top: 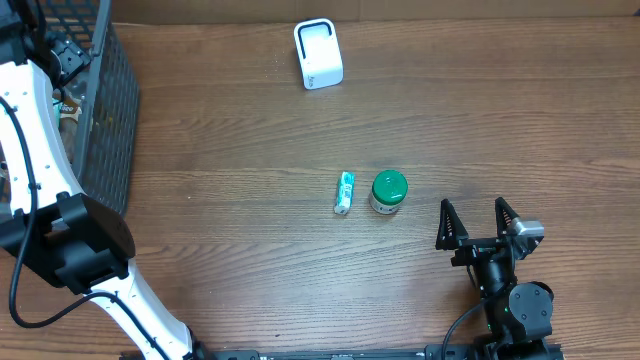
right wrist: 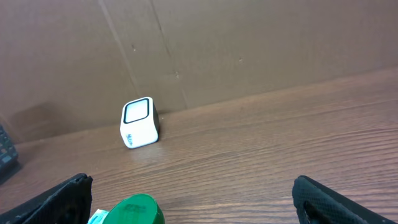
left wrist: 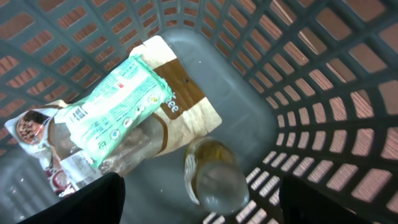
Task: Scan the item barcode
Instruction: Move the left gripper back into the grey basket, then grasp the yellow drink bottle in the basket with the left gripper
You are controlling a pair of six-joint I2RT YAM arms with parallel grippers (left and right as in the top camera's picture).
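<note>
We find the left hand [left wrist: 199, 190] inside the basket [left wrist: 323, 74], fingers [left wrist: 93, 199] spread wide, gripping nothing. Below it a green-white packet [left wrist: 118, 109] lies on a brown pouch [left wrist: 186, 106], with a clear jar [left wrist: 214, 177] on its side just beside the pouch. The right hand [top: 472, 206] is well above the table [top: 250, 260] near the front edge, wide and empty. A tube [top: 344, 192] and a green-lidded jar [top: 388, 192] sit side by side mid-table, well apart from the scanner [top: 318, 54] at the far edge.
</note>
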